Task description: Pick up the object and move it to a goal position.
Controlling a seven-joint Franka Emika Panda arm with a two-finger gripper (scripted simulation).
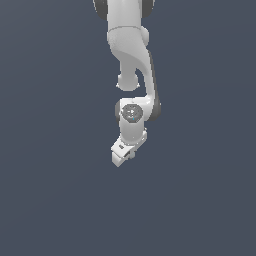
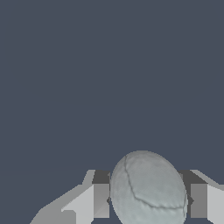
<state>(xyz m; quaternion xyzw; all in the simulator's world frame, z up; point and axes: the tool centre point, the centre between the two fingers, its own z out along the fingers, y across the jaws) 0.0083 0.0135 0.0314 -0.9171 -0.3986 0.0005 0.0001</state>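
End effector [image 2: 148, 199] was clenched on the ball [image 2: 148, 189]: wrist view showed the pale grey-green ball sitting between the two fingers [image 2: 101, 200], both pads apparently touching it. In the exterior view the end effector [image 1: 121, 155] hung tilted at the end of the arm [image 1: 131, 50]; the ball itself was too small or hidden there, and no goal marker was visible. Risk, as a judgement: round ball, narrow contact, so a fast or jerky transit could roll it out of the pads. Off-centre seating would worsen that.
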